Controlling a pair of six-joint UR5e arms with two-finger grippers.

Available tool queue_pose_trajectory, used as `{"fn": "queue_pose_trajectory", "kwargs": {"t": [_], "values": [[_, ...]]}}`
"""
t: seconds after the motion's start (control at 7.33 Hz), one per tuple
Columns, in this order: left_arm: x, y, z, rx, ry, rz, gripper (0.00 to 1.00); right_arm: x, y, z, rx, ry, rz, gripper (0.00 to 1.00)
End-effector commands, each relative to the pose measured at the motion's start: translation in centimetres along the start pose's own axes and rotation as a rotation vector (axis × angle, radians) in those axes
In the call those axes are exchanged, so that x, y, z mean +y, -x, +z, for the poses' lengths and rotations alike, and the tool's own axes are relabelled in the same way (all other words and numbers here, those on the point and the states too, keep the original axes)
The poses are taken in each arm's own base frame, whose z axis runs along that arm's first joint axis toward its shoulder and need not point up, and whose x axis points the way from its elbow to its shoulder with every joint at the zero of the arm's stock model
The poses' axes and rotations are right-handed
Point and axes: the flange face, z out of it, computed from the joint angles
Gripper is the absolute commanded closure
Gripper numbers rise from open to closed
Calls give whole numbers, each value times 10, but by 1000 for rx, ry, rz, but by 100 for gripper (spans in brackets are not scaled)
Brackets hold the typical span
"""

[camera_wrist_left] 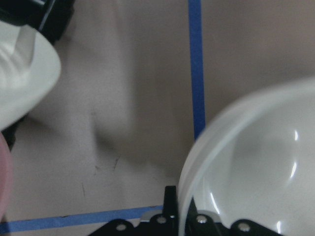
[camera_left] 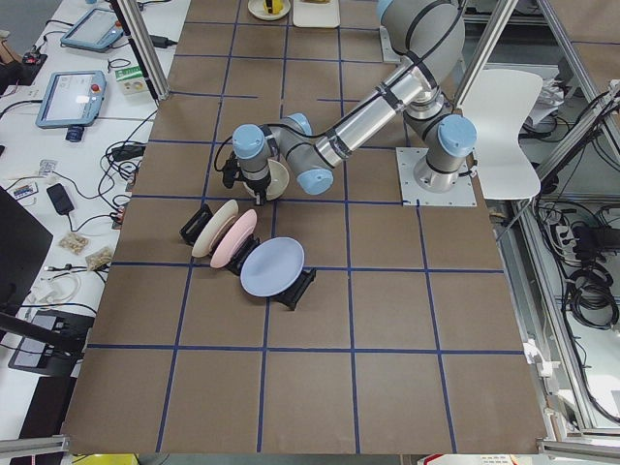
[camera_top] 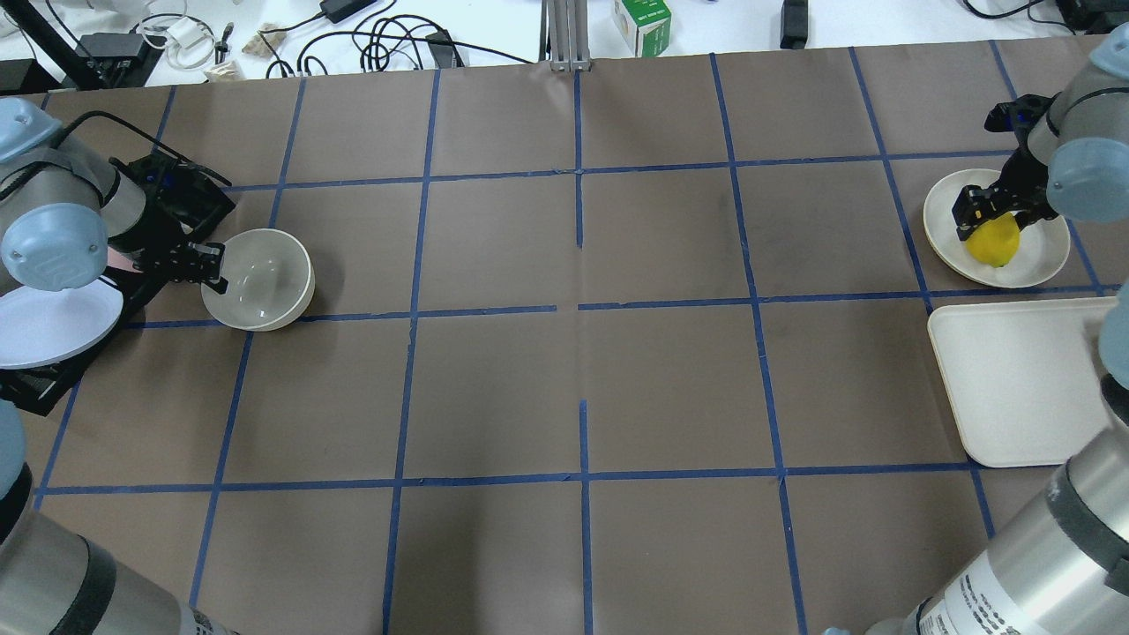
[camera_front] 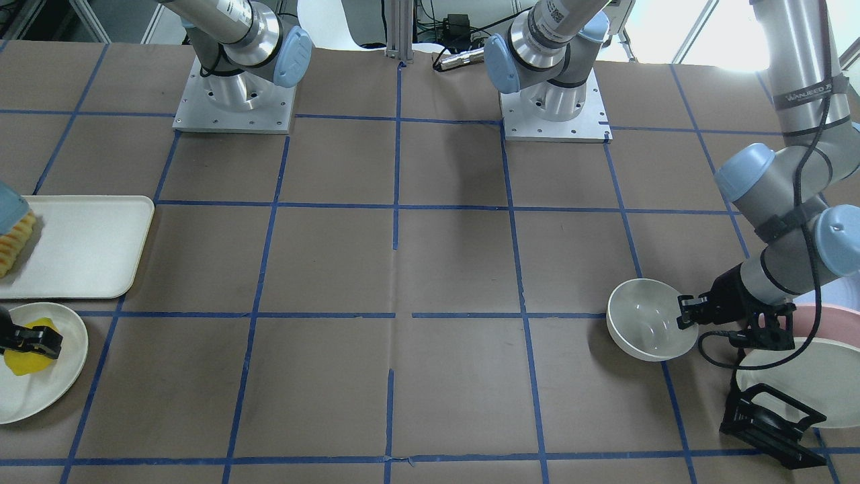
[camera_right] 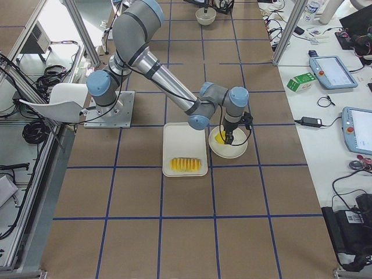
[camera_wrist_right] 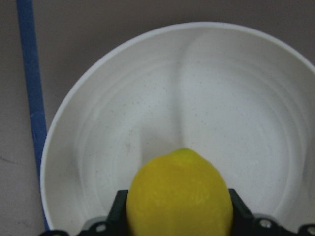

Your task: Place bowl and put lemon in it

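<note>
Your left gripper point(camera_top: 214, 269) is clamped on the left rim of the bowl point(camera_top: 265, 280), one finger inside and one outside. The bowl is at the table's left side, just beside the racked plates point(camera_top: 53, 322). Well apart, at the far right, your right gripper point(camera_top: 981, 220) grips the lemon point(camera_top: 995, 245) between its fingers, over the round plate point(camera_top: 1039, 265), just beyond the tray point(camera_top: 1014, 388).

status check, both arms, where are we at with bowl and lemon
Left gripper shut on bowl rim. Right gripper shut on lemon, over plate. Bowl and lemon far apart. Rack close beside bowl.
</note>
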Motion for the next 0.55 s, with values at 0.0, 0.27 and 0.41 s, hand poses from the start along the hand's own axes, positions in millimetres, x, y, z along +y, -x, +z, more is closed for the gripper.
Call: {"fn": "queue_pose_trajectory", "kwargs": {"t": [0.0, 0.27, 0.41], "values": [[-3, -42, -21, -9, -7, 2, 100, 6, 2, -34, -2, -5, 1, 100], [-2, -168, -44, 14, -20, 56, 100, 17, 15, -79, -11, -5, 6, 100], [3, -231, -39, 104, -3, 42, 100, 21, 20, -98, -25, 9, 41, 100]]}}
